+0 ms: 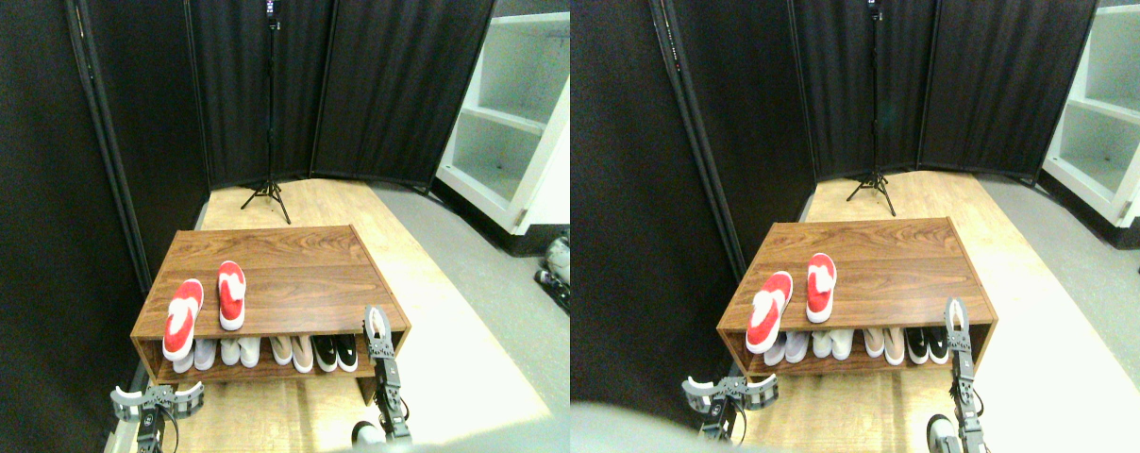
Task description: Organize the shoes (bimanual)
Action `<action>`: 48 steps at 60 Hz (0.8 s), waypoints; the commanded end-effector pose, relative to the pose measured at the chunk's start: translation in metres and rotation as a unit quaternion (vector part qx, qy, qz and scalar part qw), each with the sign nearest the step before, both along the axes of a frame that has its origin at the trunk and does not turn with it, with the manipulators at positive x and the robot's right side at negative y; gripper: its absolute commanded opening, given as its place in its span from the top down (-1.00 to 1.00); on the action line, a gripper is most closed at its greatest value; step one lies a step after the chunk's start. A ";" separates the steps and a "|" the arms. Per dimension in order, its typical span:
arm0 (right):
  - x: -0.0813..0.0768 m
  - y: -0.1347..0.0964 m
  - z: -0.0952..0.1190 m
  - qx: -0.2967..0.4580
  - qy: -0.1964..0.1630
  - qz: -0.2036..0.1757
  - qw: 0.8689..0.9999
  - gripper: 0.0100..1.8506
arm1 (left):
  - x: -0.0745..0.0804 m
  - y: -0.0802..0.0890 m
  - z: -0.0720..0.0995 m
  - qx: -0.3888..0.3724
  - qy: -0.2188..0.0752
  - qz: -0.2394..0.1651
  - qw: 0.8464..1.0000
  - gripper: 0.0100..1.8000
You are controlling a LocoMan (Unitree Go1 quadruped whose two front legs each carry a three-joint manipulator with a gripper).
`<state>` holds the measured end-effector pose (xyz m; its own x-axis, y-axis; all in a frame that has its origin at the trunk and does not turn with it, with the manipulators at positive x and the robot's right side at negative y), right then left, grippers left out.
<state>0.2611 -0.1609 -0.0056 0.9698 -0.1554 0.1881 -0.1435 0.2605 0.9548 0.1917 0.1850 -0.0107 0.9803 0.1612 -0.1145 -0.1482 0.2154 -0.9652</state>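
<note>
Two red shoes [207, 307] lie on the left part of the shoe rack [287, 260] top, soles down, toes toward the robot; the left one overhangs the front edge. Beneath, on the shelf: eight shoes, four pairs [273, 351]. Left end effector [155, 401] sits low, jaws spread apart. Right end effector [376, 326] stands upright at the rack's front right corner; its jaw state cannot be told.

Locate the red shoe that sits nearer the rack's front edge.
It is the left red shoe, on the wooden shoe rack top at its front left corner, toe overhanging the edge, beside the other red shoe.
</note>
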 end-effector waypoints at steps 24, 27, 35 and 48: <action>0.003 0.002 0.006 -0.009 -0.022 0.001 1.000 1.00 | 0.036 -0.001 -0.006 -0.018 -0.002 -0.013 1.000 -0.90; 0.003 0.001 0.006 -0.014 -0.025 0.001 1.000 1.00 | 0.042 -0.002 -0.008 -0.018 0.005 -0.017 1.000 -0.91; 0.003 0.000 0.007 -0.014 -0.028 -0.002 1.000 1.00 | 0.054 -0.003 -0.013 -0.013 0.016 -0.021 1.000 -0.88; 0.001 -0.003 0.009 -0.013 -0.026 -0.007 1.000 1.00 | 0.076 0.000 -0.033 -0.031 0.028 -0.022 0.999 -0.84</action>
<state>0.2608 -0.1657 -0.0033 0.9631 -0.1756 0.2039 -0.1469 0.2918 0.9451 0.2614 0.1870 -0.0427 0.9729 0.1197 -0.1978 -0.2164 0.1695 -0.9615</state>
